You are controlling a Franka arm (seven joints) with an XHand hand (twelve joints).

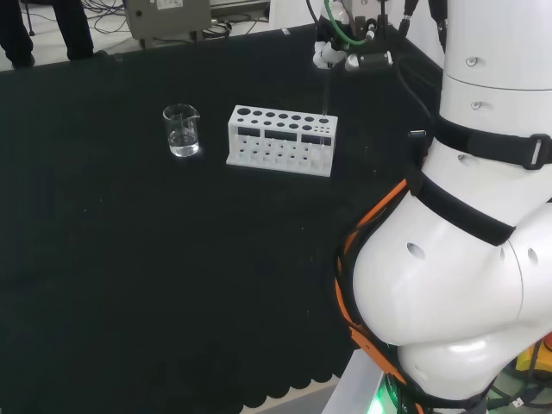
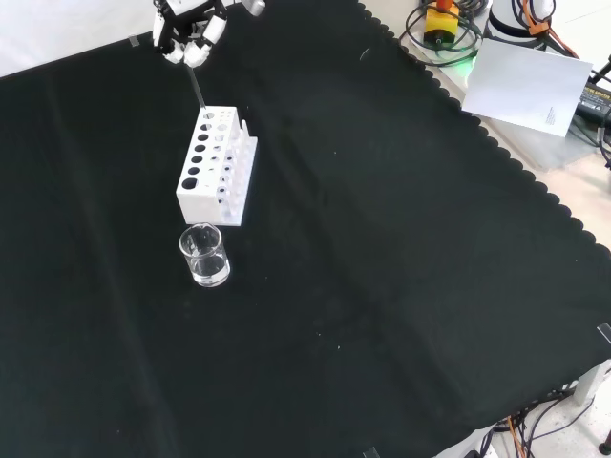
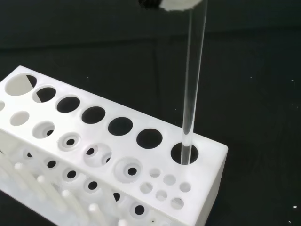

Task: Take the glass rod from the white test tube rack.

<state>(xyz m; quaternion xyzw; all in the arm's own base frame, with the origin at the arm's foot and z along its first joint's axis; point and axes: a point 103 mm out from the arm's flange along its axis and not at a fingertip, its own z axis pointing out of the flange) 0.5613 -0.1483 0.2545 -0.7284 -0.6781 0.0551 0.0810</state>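
The white test tube rack [image 1: 280, 142] stands on the black cloth, its top full of round holes. A clear glass rod [image 3: 192, 84] stands upright, with its lower end at the mouth of the rack's end hole [image 3: 184, 153]. My hand [image 2: 188, 38] is straight above that end of the rack [image 2: 218, 170], fingers curled and pinched on the top of the rod [image 2: 200, 91]. In the head view the hand [image 1: 331, 53] hangs above the rack's right end, and the rod [image 1: 326, 95] shows as a thin line below it. A white part of the hand [image 3: 181, 4] meets the rod's top.
A small clear glass beaker [image 1: 181, 129] stands left of the rack in the head view; in the front view the beaker [image 2: 204, 256] is nearer than the rack. My arm's white links [image 1: 466, 259] rise at the right. A white sheet [image 2: 530, 84] lies beyond the cloth's scalloped edge.
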